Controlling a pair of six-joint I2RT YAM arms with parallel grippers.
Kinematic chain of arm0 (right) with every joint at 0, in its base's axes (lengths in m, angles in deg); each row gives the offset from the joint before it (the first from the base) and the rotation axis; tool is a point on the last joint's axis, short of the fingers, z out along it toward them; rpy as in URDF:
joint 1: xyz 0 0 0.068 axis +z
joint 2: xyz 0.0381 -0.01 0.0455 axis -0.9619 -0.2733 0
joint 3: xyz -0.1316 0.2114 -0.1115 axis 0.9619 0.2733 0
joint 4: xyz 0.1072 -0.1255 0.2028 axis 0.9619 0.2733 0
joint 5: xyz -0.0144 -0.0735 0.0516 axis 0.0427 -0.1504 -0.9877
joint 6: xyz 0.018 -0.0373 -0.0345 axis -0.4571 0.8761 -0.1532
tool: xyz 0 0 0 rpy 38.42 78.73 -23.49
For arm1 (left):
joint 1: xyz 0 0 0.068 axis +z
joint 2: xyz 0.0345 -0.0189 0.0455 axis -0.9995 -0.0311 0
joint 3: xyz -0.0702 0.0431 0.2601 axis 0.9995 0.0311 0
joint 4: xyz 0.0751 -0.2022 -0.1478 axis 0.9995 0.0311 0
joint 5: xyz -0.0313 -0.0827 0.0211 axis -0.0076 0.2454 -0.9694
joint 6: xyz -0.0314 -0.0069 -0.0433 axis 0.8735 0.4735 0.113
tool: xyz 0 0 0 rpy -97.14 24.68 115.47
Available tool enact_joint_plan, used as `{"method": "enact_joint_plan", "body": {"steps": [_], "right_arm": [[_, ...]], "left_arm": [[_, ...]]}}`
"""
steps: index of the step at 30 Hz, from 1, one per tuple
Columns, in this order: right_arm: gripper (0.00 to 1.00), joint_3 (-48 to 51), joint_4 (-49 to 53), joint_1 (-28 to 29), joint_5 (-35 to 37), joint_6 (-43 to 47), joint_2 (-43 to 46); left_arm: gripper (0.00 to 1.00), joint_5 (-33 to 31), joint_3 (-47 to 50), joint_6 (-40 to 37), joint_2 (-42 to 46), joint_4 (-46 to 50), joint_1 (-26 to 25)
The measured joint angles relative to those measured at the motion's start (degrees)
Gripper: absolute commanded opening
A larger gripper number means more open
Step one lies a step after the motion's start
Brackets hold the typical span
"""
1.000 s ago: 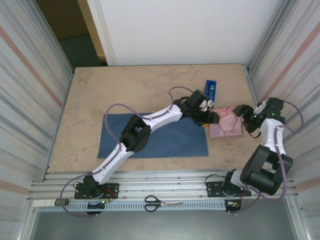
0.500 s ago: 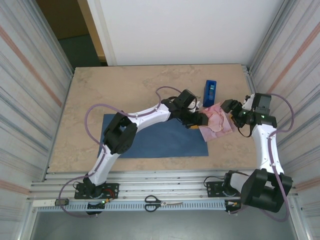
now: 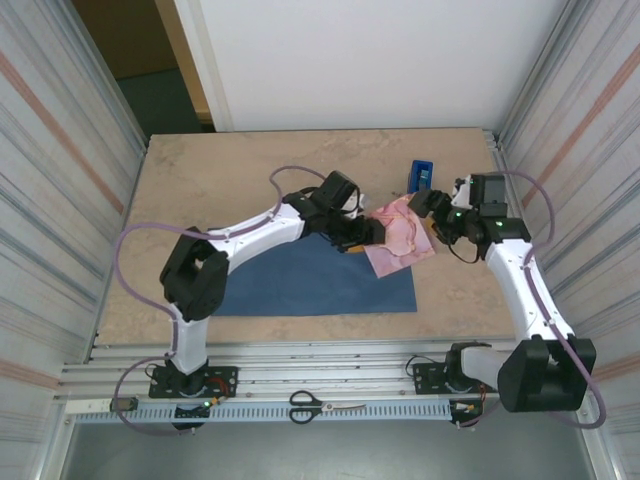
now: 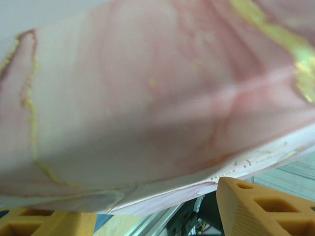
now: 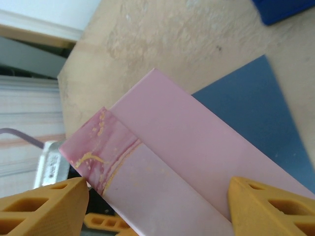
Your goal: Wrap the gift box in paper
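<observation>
Top external: your left hand (image 3: 368, 233) grips the gift box (image 3: 400, 236) at 9 o'clock, right hand (image 3: 432, 208) at 3, fingertips hard to make out; it overhangs the 2 o'clock corner of the paper (image 3: 300, 282), surface (image 3: 230, 180) open toward 8

The gift box (image 4: 147, 98) is blurred, partly covered by the grippers.

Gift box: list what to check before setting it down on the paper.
1. Left gripper grips the gift box at its left edge: ok.
2. Right gripper grips its right edge: ok.
3. Box centred over the paper: not ok, it hangs over the sheet's right end.
4. Box square to the paper: not ok, askew.
5. Paper flat, dark face up: ok.
6. Tape dispenser apart from the box: ok.
</observation>
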Motion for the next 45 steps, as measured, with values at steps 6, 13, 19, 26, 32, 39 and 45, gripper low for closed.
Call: {"method": "enact_joint_plan", "body": {"steps": [6, 13, 19, 26, 32, 39, 45], "right_arm": [[0.72, 0.3, -1.1, 8.0, 3.4, -4.4, -5.9], [0.71, 3.4, -2.7, 14.7, 3.8, -8.3, -13.3], [0.72, 6.3, -5.0, 18.1, 3.5, -9.3, -17.2], [0.83, 6.6, -5.6, 20.3, 3.6, -7.2, -17.7], [0.91, 6.7, -4.5, 20.8, 4.0, -2.8, -16.8], [0.82, 8.0, -4.2, 22.7, 4.3, 0.0, -16.0], [0.75, 9.0, -4.2, 24.3, 4.5, 0.1, -16.7]], "left_arm": [[0.64, 0.1, 9.8, -1.6, 10.9, 1.7, 3.2], [0.66, 0.4, 17.0, -3.0, 15.4, -2.0, 7.0], [0.69, -0.1, 23.4, -4.0, 15.1, -5.2, 8.0], [0.79, -0.4, 27.1, -5.7, 14.1, -6.4, 8.9], [0.81, -0.5, 29.7, -6.0, 15.2, -7.4, 8.9], [0.7, 0.8, 31.2, -6.4, 15.2, -9.9, 8.9], [0.74, 1.7, 31.7, -6.4, 14.1, -12.2, 9.1]]}}
